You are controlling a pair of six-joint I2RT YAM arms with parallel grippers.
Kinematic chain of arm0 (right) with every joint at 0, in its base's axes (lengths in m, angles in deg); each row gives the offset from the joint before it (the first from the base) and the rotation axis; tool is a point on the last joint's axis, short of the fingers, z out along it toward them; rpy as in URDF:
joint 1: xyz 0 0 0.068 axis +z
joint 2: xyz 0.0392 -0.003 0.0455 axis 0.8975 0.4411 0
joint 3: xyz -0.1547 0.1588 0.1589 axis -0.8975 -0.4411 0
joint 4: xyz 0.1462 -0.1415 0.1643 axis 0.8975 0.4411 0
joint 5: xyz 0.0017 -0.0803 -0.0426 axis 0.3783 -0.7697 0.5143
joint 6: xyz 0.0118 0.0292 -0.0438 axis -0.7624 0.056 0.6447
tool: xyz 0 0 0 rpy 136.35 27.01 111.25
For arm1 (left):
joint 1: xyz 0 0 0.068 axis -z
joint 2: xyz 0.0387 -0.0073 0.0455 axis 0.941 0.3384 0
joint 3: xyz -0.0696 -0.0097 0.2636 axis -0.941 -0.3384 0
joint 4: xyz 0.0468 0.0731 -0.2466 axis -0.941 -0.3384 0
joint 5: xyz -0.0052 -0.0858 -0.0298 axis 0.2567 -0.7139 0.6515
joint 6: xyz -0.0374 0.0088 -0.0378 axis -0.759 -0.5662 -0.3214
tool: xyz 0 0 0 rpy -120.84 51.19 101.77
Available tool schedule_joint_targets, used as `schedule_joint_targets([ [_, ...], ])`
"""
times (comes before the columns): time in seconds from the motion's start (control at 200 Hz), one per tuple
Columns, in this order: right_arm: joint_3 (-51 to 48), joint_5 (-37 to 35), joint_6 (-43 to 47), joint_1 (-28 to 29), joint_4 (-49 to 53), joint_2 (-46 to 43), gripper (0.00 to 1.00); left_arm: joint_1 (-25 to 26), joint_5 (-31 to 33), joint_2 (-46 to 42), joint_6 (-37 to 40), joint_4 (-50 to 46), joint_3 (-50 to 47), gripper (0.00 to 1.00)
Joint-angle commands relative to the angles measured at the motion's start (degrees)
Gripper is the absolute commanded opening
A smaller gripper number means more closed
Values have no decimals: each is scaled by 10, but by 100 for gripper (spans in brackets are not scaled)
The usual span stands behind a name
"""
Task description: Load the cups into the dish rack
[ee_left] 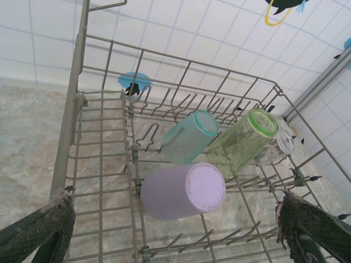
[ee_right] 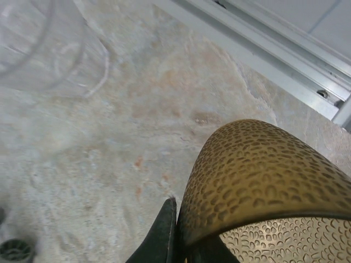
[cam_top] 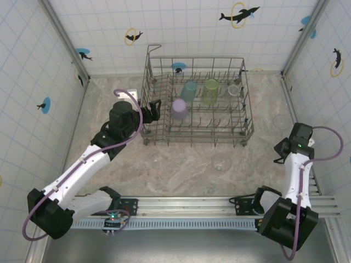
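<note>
The amber-brown cup (ee_right: pixel 263 181) sits right against my right gripper (ee_right: pixel 176 230), well off to the right of the dish rack (cam_top: pixel 248 109) and low over the table (ee_right: pixel 109 142). That hand is closed down tight, and as far as I can judge it pinches the cup's thin wall, one finger outside and the other hidden by the cup.

The cup looks light, thin, pebbled plastic. It won't break, but it could flex and pivot in so narrow a pinch, so I reckon a hold near the rim and a slow carry suit it best.

Inside the rack the lavender cup (ee_left: pixel 181 192), teal cup (ee_left: pixel 189 137), lime green cup (ee_left: pixel 241 142) and one clear cup (ee_left: pixel 279 145) lie tilted among the tines.

A clear tumbler (cam_top: pixel 221 163) waits on the table in front of the rack.

My left gripper (cam_top: pixel 153 108) hangs at the rack's left end, spread wide and holding nothing.
</note>
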Motion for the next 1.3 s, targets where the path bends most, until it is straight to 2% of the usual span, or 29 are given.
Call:
schedule_joint_targets([
  [0.0, 37, 26, 1, -1, 11, -12, 0, -4, 11, 5, 14, 3, -5, 97],
  [0.175, 79, 87, -31, 0, 11, -1, 0, -4, 17, 7, 19, -1, -3, 97],
  [0.505, 122, 144, -108, 27, -29, -8, 0, -4, 18, 12, 20, -5, 0, 97],
  [0.626, 142, 143, -127, 67, -50, 5, 0, -3, 18, 14, 21, -6, 2, 97],
  [0.881, 190, 89, -138, 182, -89, 42, 0, -3, 27, 11, 26, -11, 3, 97],
  [1.116, 198, 104, -132, 269, -164, 64, 0, -15, 25, 5, 31, -10, 4, 97],
  [1.296, 177, 156, -127, 299, -240, 74, 0, -15, 27, 9, 30, -5, 2, 97],
])
